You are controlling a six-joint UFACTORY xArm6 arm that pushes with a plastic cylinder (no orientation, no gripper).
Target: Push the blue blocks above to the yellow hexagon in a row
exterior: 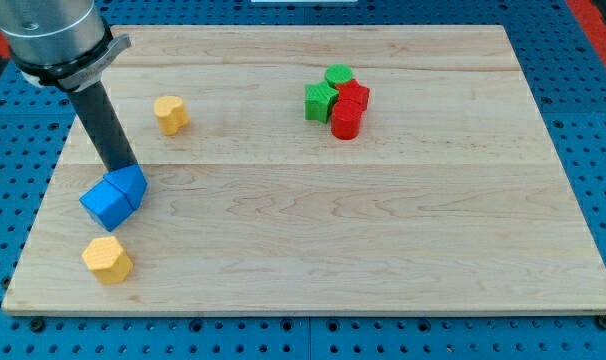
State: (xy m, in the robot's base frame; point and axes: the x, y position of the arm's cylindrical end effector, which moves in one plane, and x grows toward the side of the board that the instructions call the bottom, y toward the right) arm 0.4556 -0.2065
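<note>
- Camera view, lower left of the frame: two blue blocks are seen pressed together, a blue cube (105, 204) and a blue block with a peaked top (129, 184) touching its upper right side.
- My tip (129, 168) is set at the upper edge of the peaked blue block, apparently touching it; the exact contact is hidden by the rod. No jaws are carried, so the end effector holds nothing and can only push.
- The yellow hexagon (107, 260) lies just below the blue pair, near but apart. A second yellow block (170, 113), its shape unclear, sits in the upper left.
- A cluster of two green blocks (328, 92) and two red blocks (349, 110) is seen touching at upper centre, well apart from the work.
- Risk, as judged: an off-centre push could rotate the pair or split it, spoiling the row; too long a push could drive the cube into the hexagon and shift it towards the near edge.
- The table (383, 230) is pale planked wood, resting on a blue perforated base (583, 120).
</note>
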